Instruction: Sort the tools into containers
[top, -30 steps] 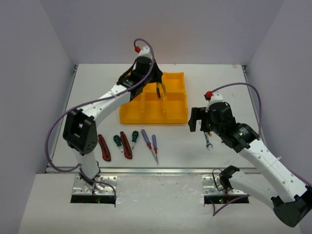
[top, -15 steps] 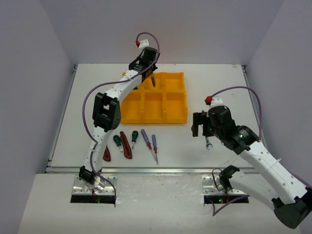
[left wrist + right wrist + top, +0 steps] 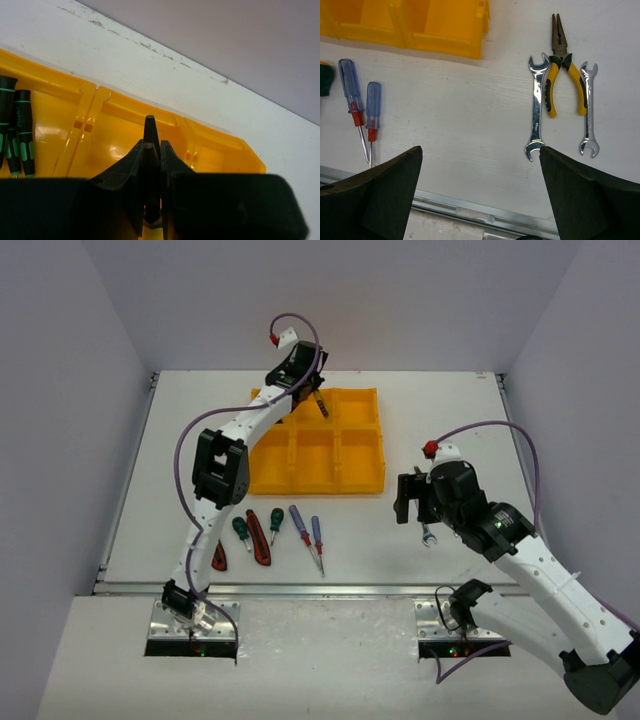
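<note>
My left gripper [image 3: 312, 395] hangs over the far row of the yellow tray [image 3: 365, 480], shut on yellow-handled pliers. In the left wrist view the jaws [image 3: 152, 146] pinch the pliers [image 3: 150, 127] above the tray's far middle compartment [image 3: 125, 145]. Three dark green drivers [image 3: 17, 130] lie in the compartment to its left. My right gripper [image 3: 405, 498] is open and empty above the table, right of the tray. In the right wrist view [image 3: 480, 150] it hovers near two silver wrenches [image 3: 536, 107] [image 3: 589, 107] and yellow-handled pliers [image 3: 564, 75].
In front of the tray lie two red-black knives [image 3: 259, 538] [image 3: 219, 560], two green-handled screwdrivers [image 3: 240, 529] [image 3: 276, 521] and two blue-handled screwdrivers [image 3: 300, 525] [image 3: 317, 535]. One knife is partly hidden by the left arm. A metal rail [image 3: 320, 589] edges the table's near side.
My left arm has come down over the tray's far row, still holding the pliers. My right gripper has shifted slightly nearer, still open.
</note>
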Available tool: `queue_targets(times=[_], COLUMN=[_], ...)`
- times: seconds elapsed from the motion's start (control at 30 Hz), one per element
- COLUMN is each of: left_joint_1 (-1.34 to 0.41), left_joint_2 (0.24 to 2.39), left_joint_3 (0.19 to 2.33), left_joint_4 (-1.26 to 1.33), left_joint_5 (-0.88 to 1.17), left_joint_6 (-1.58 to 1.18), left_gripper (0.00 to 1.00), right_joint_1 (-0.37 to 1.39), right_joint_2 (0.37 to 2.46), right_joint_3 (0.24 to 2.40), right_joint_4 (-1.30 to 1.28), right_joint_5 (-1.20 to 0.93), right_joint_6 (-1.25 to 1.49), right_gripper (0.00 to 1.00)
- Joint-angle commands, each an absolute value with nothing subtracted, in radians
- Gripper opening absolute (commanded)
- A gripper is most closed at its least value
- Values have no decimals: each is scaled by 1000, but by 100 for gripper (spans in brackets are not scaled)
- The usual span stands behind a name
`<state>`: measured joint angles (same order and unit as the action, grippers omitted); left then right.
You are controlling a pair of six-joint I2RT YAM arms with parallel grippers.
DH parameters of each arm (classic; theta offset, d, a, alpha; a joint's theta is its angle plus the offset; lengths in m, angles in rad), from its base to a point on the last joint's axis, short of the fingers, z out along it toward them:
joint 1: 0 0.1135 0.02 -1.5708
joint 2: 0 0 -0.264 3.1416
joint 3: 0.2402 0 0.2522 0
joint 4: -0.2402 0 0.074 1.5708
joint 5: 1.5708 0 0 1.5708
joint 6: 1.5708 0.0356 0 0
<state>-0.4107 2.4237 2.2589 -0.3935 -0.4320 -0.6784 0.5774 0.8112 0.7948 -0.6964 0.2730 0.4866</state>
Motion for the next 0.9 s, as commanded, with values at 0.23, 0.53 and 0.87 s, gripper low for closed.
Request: queue_targets(times=[0.23, 0.53, 0.87], left_joint_1=[-403, -407, -427], left_joint_2=[2395, 2126, 1359], left_joint_3=[2270, 2194, 1424], left_joint_4=[-369, -366, -218], left_joint_5=[-423, -401, -268], left_joint_6=[-777, -746, -694], left_gripper=[61, 84, 100], right_joint_1=[570, 292, 258], right_joint_2=[818, 1031, 1303], right_joint_3=[787, 839, 956], right_joint_4=[-702, -669, -693], right_joint_5=[329, 146, 271], right_joint_6=[485, 427, 270], right_gripper=[99, 99, 55])
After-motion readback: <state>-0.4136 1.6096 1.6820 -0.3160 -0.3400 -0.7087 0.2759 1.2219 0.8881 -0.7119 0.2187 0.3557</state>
